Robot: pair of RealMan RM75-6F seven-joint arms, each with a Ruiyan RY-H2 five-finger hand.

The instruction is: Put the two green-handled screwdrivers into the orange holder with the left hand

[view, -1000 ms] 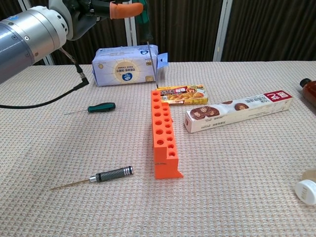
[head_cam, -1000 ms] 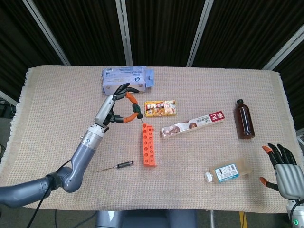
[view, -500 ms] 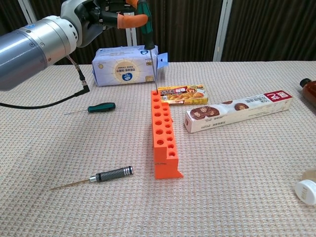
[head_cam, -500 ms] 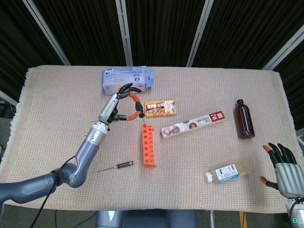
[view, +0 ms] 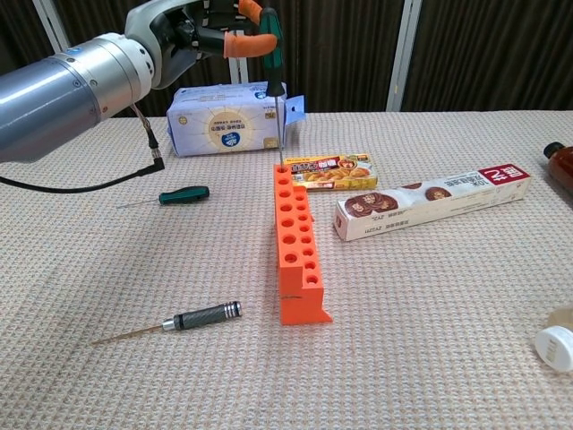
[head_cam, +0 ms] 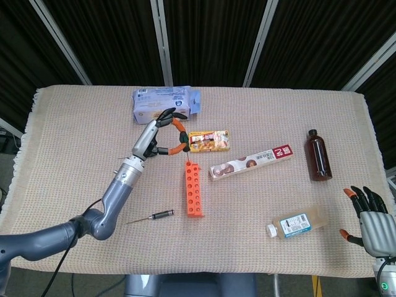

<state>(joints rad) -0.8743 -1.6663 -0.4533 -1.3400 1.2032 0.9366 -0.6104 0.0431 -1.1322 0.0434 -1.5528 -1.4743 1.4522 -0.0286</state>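
My left hand (head_cam: pixel 158 133) (view: pixel 204 32) pinches a green-handled screwdriver (view: pixel 272 52) upright by its handle. The thin shaft points down, and its tip meets the far end hole of the orange holder (view: pixel 295 235) (head_cam: pixel 193 190). On the cloth to the left of the holder lies the second green-handled screwdriver (view: pixel 184 193); in the head view my left arm hides it. My right hand (head_cam: pixel 370 218) hangs off the table's front right corner with fingers spread and nothing in it.
A black-handled screwdriver (view: pixel 202 316) (head_cam: pixel 158 215) lies near the holder's front end. Behind the holder are a blue tissue pack (view: pixel 227 120) and a yellow snack box (view: pixel 335 169). A long box (view: pixel 431 202), a brown bottle (head_cam: pixel 318 156) and a clear bottle (head_cam: pixel 299 223) lie to the right.
My left hand has carried the screwdriver right and slightly down, keeping its tip at the holder's far end hole. The right hand has stayed put.
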